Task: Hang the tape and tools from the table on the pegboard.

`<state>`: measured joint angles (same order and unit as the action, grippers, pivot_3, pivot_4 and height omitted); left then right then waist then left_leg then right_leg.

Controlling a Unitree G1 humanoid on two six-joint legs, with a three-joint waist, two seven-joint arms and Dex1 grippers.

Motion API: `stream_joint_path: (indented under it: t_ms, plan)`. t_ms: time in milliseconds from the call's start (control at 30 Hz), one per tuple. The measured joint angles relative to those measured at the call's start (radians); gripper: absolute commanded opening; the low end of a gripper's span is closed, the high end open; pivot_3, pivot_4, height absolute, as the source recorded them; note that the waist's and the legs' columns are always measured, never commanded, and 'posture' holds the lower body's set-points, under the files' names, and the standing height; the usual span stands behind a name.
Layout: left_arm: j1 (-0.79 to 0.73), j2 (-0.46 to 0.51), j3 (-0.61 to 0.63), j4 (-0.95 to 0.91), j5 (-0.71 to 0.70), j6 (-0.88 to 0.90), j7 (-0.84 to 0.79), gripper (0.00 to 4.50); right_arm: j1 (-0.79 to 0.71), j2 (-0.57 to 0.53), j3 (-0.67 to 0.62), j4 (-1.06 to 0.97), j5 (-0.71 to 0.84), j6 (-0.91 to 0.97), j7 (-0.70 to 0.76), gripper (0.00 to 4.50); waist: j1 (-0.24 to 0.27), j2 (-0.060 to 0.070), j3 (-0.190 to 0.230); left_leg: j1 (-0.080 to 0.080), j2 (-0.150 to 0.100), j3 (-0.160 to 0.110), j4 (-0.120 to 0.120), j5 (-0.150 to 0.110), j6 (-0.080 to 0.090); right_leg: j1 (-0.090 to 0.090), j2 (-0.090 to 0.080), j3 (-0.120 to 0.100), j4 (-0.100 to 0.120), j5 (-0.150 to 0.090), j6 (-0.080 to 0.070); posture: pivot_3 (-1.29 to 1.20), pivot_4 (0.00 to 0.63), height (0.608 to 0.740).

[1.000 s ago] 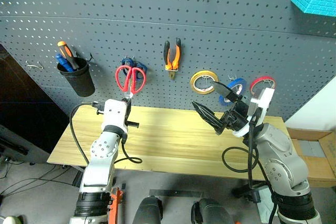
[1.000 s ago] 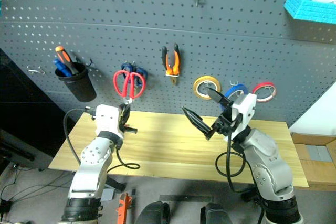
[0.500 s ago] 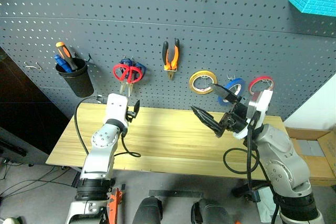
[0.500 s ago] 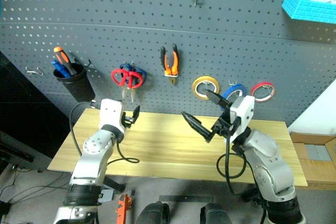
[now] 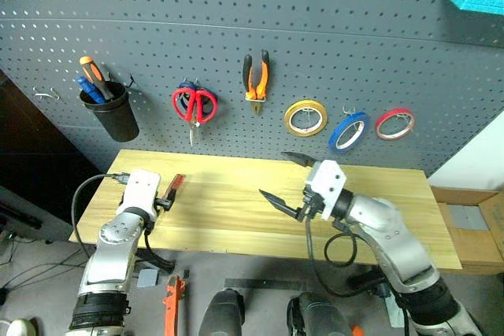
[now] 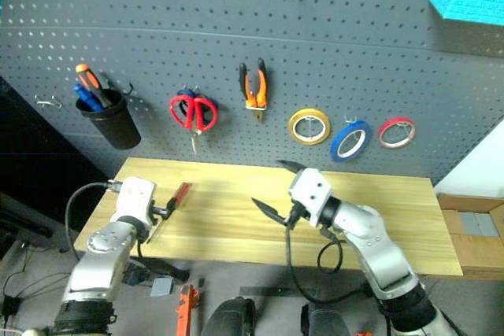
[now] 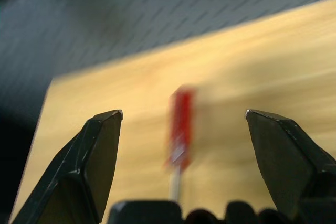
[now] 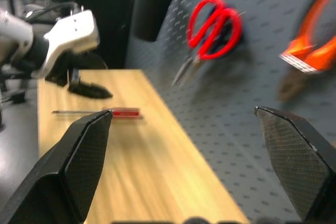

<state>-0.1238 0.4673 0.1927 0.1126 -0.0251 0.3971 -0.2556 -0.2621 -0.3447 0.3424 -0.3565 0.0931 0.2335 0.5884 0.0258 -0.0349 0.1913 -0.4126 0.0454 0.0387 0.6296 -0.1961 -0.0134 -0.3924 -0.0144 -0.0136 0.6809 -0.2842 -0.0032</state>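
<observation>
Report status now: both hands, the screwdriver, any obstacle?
Left hand open, empty, just short of screwdriver. Right hand open, empty, over table. Screwdriver flat on table, not yet hung on pegboard. Nothing in the way.

Matt light wood plank table (image 5: 236, 210)

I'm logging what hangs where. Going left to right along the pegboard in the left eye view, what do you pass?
Black cup with screwdrivers → red-handled scissors → pliers → yellow roll → blue tape → red roll.
</observation>
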Motion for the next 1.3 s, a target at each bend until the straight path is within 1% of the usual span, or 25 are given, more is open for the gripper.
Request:
stream_joint_path:
  t_ms: [67, 100, 200, 400, 500, 633, 733, 867, 1033, 1167, 1300]
  plan:
    - [-0.016, 0.002, 0.001, 0.028, -0.006, 0.011, -0.015, 4.02, -0.040, 0.020, 0.032, 0.014, -0.031, 0.043, -0.006, 4.50, 0.005, -0.002, 0.016, -0.002, -0.001, -0.001, 0.000, 0.000, 0.000, 0.000, -0.001, -0.001, -0.001, 0.001, -0.001, 0.09, 0.290, 0.740]
    - [-0.027, 0.002, 0.000, 0.042, -0.008, 0.011, -0.022, 4.02, -0.048, 0.030, 0.039, 0.015, -0.035, 0.060, -0.009, 4.50, 0.007, -0.003, 0.022, -0.004, -0.001, -0.002, 0.000, 0.000, 0.000, -0.001, -0.002, -0.002, -0.001, 0.002, -0.004, 0.10, 0.295, 0.740]
    - [-0.086, 0.021, -0.010, 0.092, -0.015, 0.011, -0.064, 4.02, -0.076, 0.052, 0.039, 0.022, -0.039, 0.106, -0.023, 4.50, 0.009, -0.005, 0.046, -0.005, -0.001, -0.002, 0.000, 0.000, 0.000, -0.003, -0.003, -0.004, -0.001, 0.003, -0.004, 0.10, 0.317, 0.740]
    - [-0.180, 0.068, -0.057, 0.200, -0.008, -0.040, -0.140, 4.02, -0.066, 0.032, 0.032, -0.004, -0.038, 0.159, -0.021, 4.50, 0.002, -0.004, 0.080, -0.007, -0.001, -0.002, -0.002, 0.000, 0.000, -0.006, -0.004, -0.005, -0.001, 0.002, -0.004, 0.10, 0.351, 0.740]
    - [-0.207, 0.069, -0.073, 0.247, 0.002, -0.057, -0.145, 4.02, -0.056, 0.028, 0.030, -0.039, -0.032, 0.186, -0.021, 4.50, -0.001, -0.003, 0.094, -0.015, -0.001, -0.002, -0.002, 0.000, -0.001, -0.014, -0.004, -0.005, 0.000, 0.003, -0.004, 0.11, 0.367, 0.740]
    - [-0.236, 0.071, -0.076, 0.283, 0.005, -0.061, -0.149, 4.02, -0.052, 0.027, 0.030, -0.074, -0.031, 0.226, -0.023, 4.50, -0.002, -0.003, 0.116, -0.017, -0.001, -0.003, -0.002, 0.000, -0.001, -0.015, -0.004, -0.007, 0.000, 0.002, -0.003, 0.12, 0.382, 0.740]
    - [-0.241, 0.079, -0.079, 0.286, 0.008, -0.068, -0.150, 4.02, -0.052, 0.035, 0.030, -0.091, -0.029, 0.250, -0.025, 4.50, -0.001, -0.004, 0.125, -0.019, -0.001, -0.004, -0.002, 0.000, -0.001, -0.017, -0.004, -0.007, 0.000, 0.002, -0.002, 0.12, 0.387, 0.740]
    - [-0.287, 0.098, -0.079, 0.344, 0.019, -0.105, -0.147, 4.02, -0.053, 0.052, 0.031, -0.114, -0.020, 0.284, -0.028, 4.50, 0.001, -0.003, 0.139, -0.019, -0.001, -0.005, -0.002, 0.000, -0.002, -0.017, -0.004, -0.009, 0.000, 0.000, 0.000, 0.13, 0.394, 0.740]
    - [-0.315, 0.103, -0.079, 0.417, 0.019, -0.121, -0.155, 4.02, -0.036, 0.030, 0.026, -0.152, -0.011, 0.309, -0.027, 4.50, 0.001, -0.003, 0.145, -0.020, -0.001, -0.005, -0.002, 0.000, -0.002, -0.018, -0.004, -0.009, -0.001, 0.000, 0.002, 0.12, 0.413, 0.740]
    - [-0.332, 0.102, -0.078, 0.469, 0.004, -0.118, -0.190, 4.02, -0.025, 0.013, 0.001, -0.187, 0.008, 0.344, -0.028, 4.50, 0.001, -0.002, 0.164, -0.020, -0.001, -0.005, -0.002, 0.001, -0.003, -0.018, -0.004, -0.009, 0.000, -0.001, 0.002, 0.12, 0.430, 0.740]
    - [-0.389, 0.102, -0.069, 0.527, -0.014, -0.104, -0.211, 4.02, -0.026, 0.010, -0.007, -0.210, 0.011, 0.372, -0.029, 4.50, 0.002, -0.001, 0.173, -0.020, -0.001, -0.005, -0.002, 0.001, -0.003, -0.019, -0.004, -0.009, -0.001, -0.001, 0.003, 0.12, 0.437, 0.740]
